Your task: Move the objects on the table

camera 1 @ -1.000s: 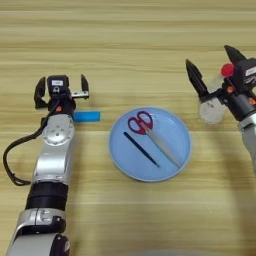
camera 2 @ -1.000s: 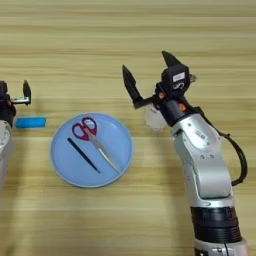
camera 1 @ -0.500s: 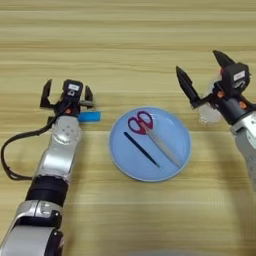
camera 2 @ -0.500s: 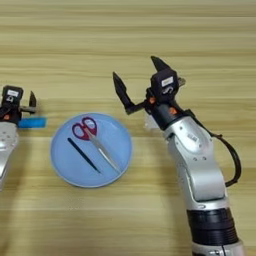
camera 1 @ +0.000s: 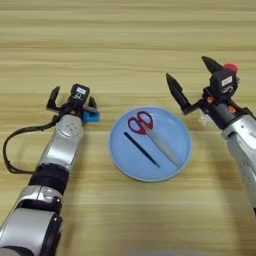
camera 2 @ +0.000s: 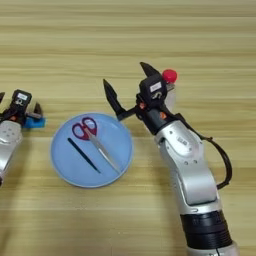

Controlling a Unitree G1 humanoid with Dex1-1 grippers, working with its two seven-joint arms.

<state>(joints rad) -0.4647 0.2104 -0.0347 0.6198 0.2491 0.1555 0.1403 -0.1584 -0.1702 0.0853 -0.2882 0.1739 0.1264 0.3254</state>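
Left eye view gives us the layout: the red-handled scissors (camera 1: 150, 134) already lie on a light blue plate (camera 1: 177, 160) at the centre of the wooden table (camera 1: 125, 45), with a thin black stick (camera 1: 142, 149) beside them on the plate at their 7 o'clock. We count that item as placed. At 9 o'clock from the plate, our left gripper (camera 1: 71, 97) hangs right over the small blue strip (camera 1: 91, 116), fingers spread and nothing in them; the strip lies on the wood just off the plate's rim. At 3 o'clock, our right gripper (camera 2: 129, 89) is wide open and empty, its black fingers splayed, with the clear bottle, red cap (camera 2: 169, 76) showing, standing just behind it. We judge the work about a third done: the strip and the bottle have yet to be grasped and moved
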